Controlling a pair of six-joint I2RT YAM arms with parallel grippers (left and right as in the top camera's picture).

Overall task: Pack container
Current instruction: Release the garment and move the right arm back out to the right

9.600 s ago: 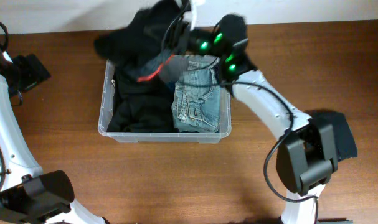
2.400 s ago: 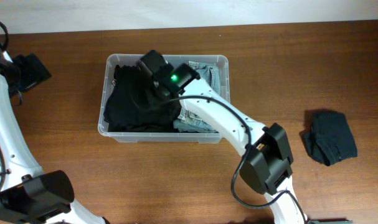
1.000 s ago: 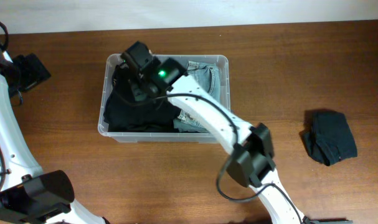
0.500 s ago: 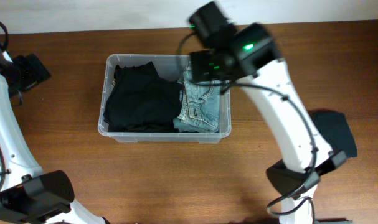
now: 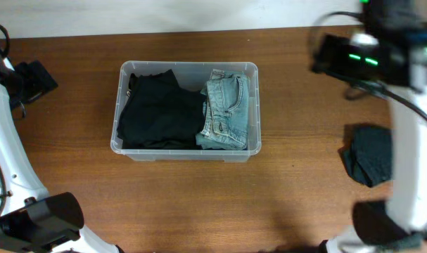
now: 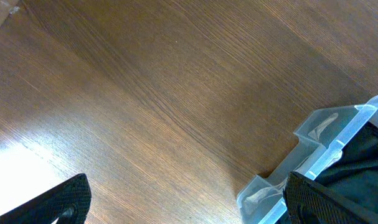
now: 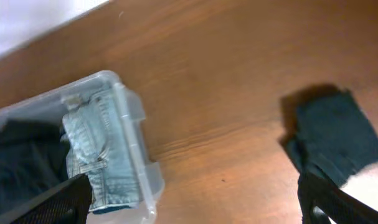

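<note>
Container (image 5: 186,154) sits on the desk (image 5: 199,204) left of centre in the overhead frame. It holds a black garment (image 5: 160,112) on its left side and folded jeans (image 5: 227,112) on its right. A dark cloth (image 5: 371,154) lies well apart at right. Left claw (image 6: 195,202) hangs at upper left, fingers apart, empty. Right claw (image 7: 195,208), blurred at upper right, also stands apart and empty.
</note>
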